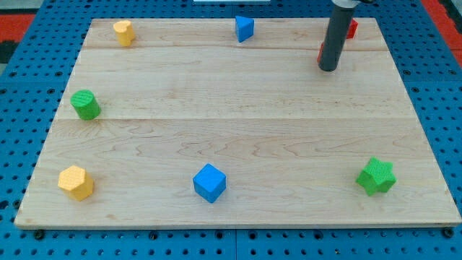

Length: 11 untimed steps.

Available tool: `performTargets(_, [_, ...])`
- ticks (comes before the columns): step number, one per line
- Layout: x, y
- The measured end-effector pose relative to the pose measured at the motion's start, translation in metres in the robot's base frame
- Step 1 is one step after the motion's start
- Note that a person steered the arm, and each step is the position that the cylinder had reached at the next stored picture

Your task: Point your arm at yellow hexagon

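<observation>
Camera view. The surface (238, 137) is a pale wooden board of joined planks, lying on a blue perforated base (22, 79).

My dark cylindrical rod comes down from the view's top right. My tip (328, 69) rests on the surface near the top right corner. I carry no claw, so there is no open or closed state to record.

Two red blocks sit by the rod. One red block (351, 29) shows just to the view's right of the rod, at the top edge of the surface. A second red block (320, 52) shows as a sliver at the rod's left side. The rod hides most of both, so I cannot tell their shapes, nor whether the rod touches either one.

The yellow hexagonal block (76, 182) lies near the bottom left corner of the surface, well apart from my tip, at the diagonally opposite corner of the board.

Other items noted:
- A second yellow block (123, 32), shape not clear, near the top left corner.
- A blue triangular block (245, 28) at the top edge, centre, to the left of my tip.
- A green cylindrical block (85, 105) at the left edge, between the two yellow blocks.
- A blue cube (209, 182) near the bottom edge, centre.
- A green star-shaped block (376, 176) near the bottom right corner.

All these blocks stand apart from one another.
</observation>
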State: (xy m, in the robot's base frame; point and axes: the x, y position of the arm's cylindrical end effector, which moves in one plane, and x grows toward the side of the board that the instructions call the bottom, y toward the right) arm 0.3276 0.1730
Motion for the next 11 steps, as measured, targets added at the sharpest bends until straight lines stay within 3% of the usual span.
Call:
performTargets(2, [-0.056, -0.003])
performTargets(3, [-0.043, -0.009])
performTargets(5, [0.083, -0.133])
performTargets(7, [0.123, -0.329])
performTargets(8, [0.188, -0.408])
performTargets(9, [0.219, -0.478])
performTargets(10, [0.267, -0.454])
performTargets(11, [0.274, -0.397])
